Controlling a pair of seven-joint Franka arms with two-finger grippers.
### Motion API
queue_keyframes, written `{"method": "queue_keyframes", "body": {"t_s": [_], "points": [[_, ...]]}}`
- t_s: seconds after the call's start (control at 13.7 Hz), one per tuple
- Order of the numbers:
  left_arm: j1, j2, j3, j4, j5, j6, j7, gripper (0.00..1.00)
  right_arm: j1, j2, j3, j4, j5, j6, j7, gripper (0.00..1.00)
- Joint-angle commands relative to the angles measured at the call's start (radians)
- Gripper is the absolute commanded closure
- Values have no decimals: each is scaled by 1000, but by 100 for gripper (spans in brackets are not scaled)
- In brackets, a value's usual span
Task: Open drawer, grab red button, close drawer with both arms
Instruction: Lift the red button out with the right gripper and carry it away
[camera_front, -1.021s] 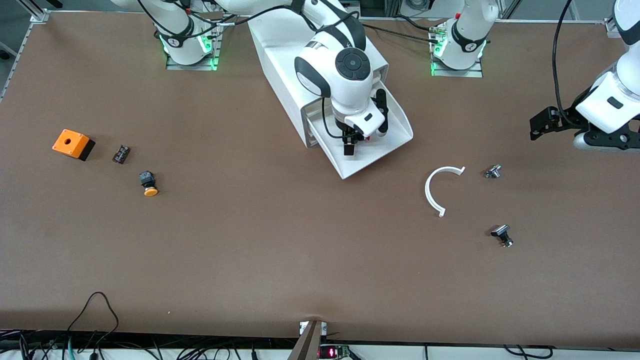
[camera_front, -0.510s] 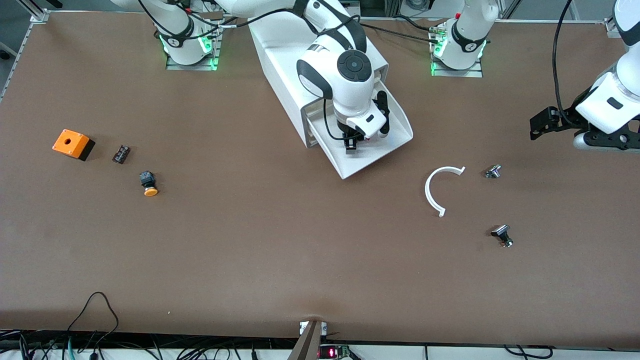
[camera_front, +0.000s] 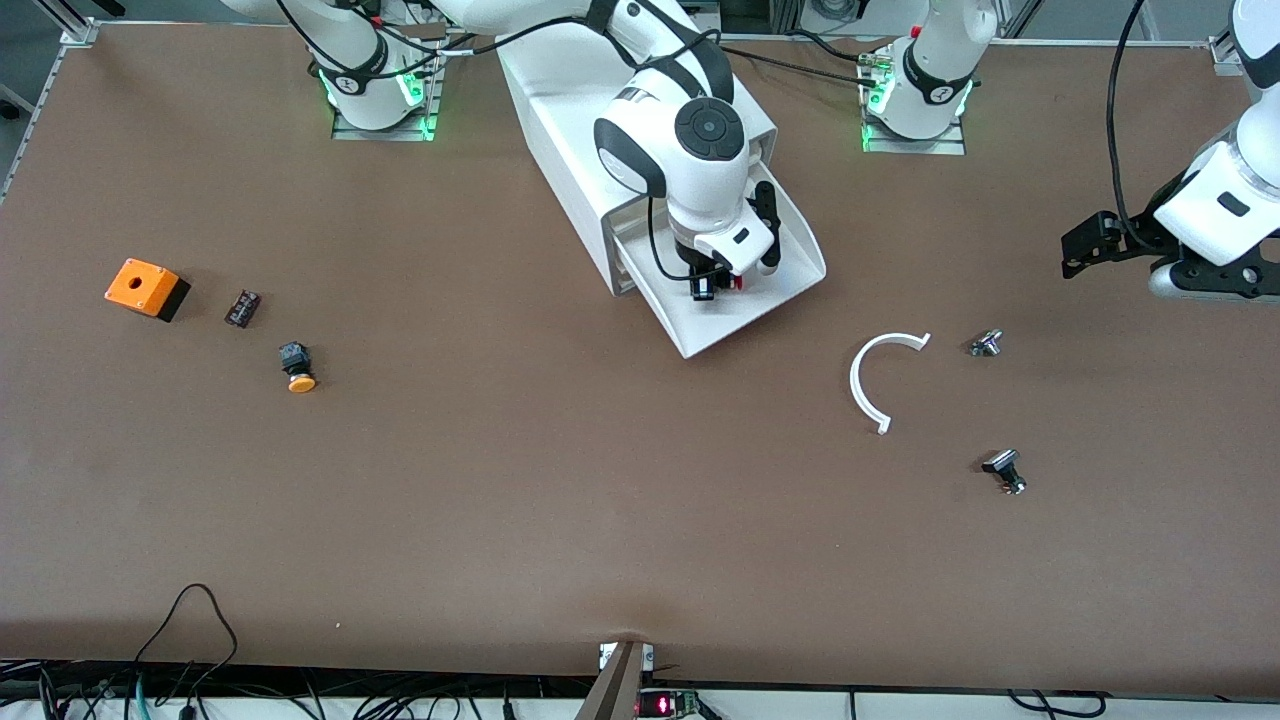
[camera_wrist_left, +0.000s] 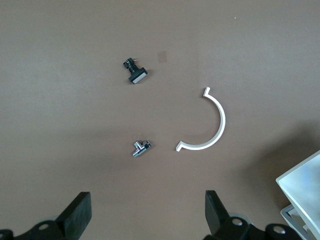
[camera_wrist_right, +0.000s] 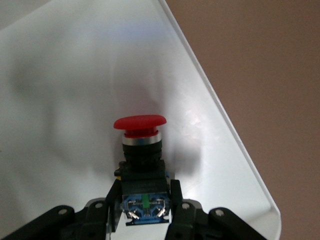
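Note:
The white drawer (camera_front: 745, 322) stands pulled out of the big white cabinet (camera_front: 560, 120), toward the front camera. My right gripper (camera_front: 706, 287) is down inside it, shut on the black body of the red-capped button (camera_front: 737, 283). In the right wrist view the button (camera_wrist_right: 140, 123) sits on the drawer floor (camera_wrist_right: 70, 75), its body pinched in my right gripper (camera_wrist_right: 144, 194) by two dark fingers (camera_wrist_right: 176, 197). My left gripper (camera_front: 1072, 255) waits open over the table at the left arm's end. In the left wrist view this gripper (camera_wrist_left: 147, 212) holds nothing.
Between the drawer and the left gripper lie a white curved strip (camera_front: 865, 380), a small metal part (camera_front: 986, 343) and a black part (camera_front: 1003, 470). An orange box (camera_front: 142, 287), a dark block (camera_front: 242, 307) and an orange-capped button (camera_front: 297, 368) lie toward the right arm's end.
My right gripper has sunk a little into the drawer and closed its fingers on the button's body. The left arm has barely moved.

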Motion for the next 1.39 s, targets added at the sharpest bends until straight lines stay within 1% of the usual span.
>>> {"method": "queue_keyframes", "body": {"t_s": [0.0, 0.29, 0.51, 0.58, 0.73, 0.8, 0.88, 1.02, 1.17, 1.31], "points": [[-15, 22, 9, 41, 30, -29, -14, 0, -1, -44, -6, -1, -5, -12, 6, 68], [-15, 24, 9, 41, 28, -29, -14, 0, -67, -85, -2, -1, 0, -10, 6, 68], [-15, 35, 9, 58, 31, -26, -3, 0, -157, -154, -3, -34, 3, -10, 5, 68], [-15, 42, 9, 61, 31, -21, -3, 0, -195, -166, -3, -44, 6, -4, 5, 68], [-15, 53, 7, 61, 27, -6, -1, 0, -260, -174, -13, -53, 41, 0, 5, 68], [-15, 56, 7, 61, 21, 6, 3, 0, -275, -185, -35, -71, 47, 4, 9, 68], [-15, 62, 7, 63, 19, 8, 20, 0, -277, -190, -72, -84, 51, 11, 49, 68], [-15, 70, 7, 66, 22, 7, 57, 0, -289, -190, -126, -106, 84, 40, 127, 68], [-17, 85, 7, 69, 25, 7, 62, 0, -292, -190, -160, -133, 87, 47, 156, 68], [-18, 131, 1, 143, 40, -3, 56, 0, -294, -205, -204, -195, 87, 45, 214, 68]]}}
